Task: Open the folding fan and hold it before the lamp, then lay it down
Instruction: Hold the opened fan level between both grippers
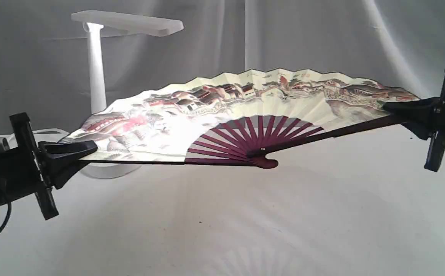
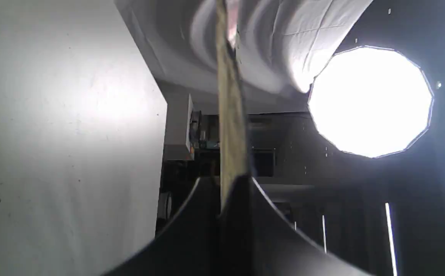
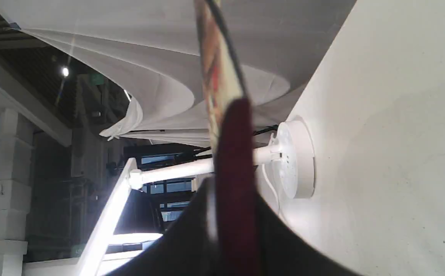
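Right gripper (image 3: pixel 232 191) clamps folding fan (image 3: pixel 233 153) by its maroon guard, fan edge-on. Lamp (image 3: pixel 176 172) behind it, round base on white table (image 3: pixel 391 153), head bright.

White table (image 1: pixel 322 214) bears the lamp (image 1: pixel 96 76) (on its round base).

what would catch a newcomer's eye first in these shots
The folding fan, spread wide open with painted houses and pink blossoms, is held above the white table mid-scene. The left gripper and right gripper each clamp one of its end guards. Behind it, on the left of the exterior view, stands the white lamp.
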{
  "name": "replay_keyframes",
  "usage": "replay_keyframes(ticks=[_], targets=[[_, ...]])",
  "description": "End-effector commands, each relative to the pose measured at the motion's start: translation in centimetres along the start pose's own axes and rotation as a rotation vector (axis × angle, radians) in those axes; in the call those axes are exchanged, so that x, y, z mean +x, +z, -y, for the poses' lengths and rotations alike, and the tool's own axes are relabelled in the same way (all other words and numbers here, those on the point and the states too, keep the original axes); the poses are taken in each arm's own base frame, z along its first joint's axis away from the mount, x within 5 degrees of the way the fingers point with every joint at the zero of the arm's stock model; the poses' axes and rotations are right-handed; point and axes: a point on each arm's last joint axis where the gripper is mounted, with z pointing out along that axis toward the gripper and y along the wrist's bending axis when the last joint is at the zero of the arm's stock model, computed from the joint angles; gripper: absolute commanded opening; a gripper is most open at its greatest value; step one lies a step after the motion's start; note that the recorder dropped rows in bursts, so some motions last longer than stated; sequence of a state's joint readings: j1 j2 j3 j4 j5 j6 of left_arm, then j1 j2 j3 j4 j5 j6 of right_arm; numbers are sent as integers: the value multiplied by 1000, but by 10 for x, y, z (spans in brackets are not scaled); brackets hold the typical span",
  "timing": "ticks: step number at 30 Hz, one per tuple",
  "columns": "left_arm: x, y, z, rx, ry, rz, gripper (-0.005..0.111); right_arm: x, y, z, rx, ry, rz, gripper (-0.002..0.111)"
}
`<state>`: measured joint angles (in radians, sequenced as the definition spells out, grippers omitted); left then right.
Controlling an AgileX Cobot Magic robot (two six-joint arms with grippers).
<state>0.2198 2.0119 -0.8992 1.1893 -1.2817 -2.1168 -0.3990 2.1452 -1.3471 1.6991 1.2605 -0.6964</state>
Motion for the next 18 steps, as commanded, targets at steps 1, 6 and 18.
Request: replay_keyframes(ticks=[1, 6, 18], targets=[[-18, -9, 4, 22, -58, 167, 0, -9, -15, -20, -24, -34, 94, 0], [-18, -9, 5, 26, -57, 171, 0, -5, -18, -36, -38, -39, 97, 0], [-9, -19, 62, 54, 84, 223, 0, -4, -18, -39, -42, -31, 95, 0]])
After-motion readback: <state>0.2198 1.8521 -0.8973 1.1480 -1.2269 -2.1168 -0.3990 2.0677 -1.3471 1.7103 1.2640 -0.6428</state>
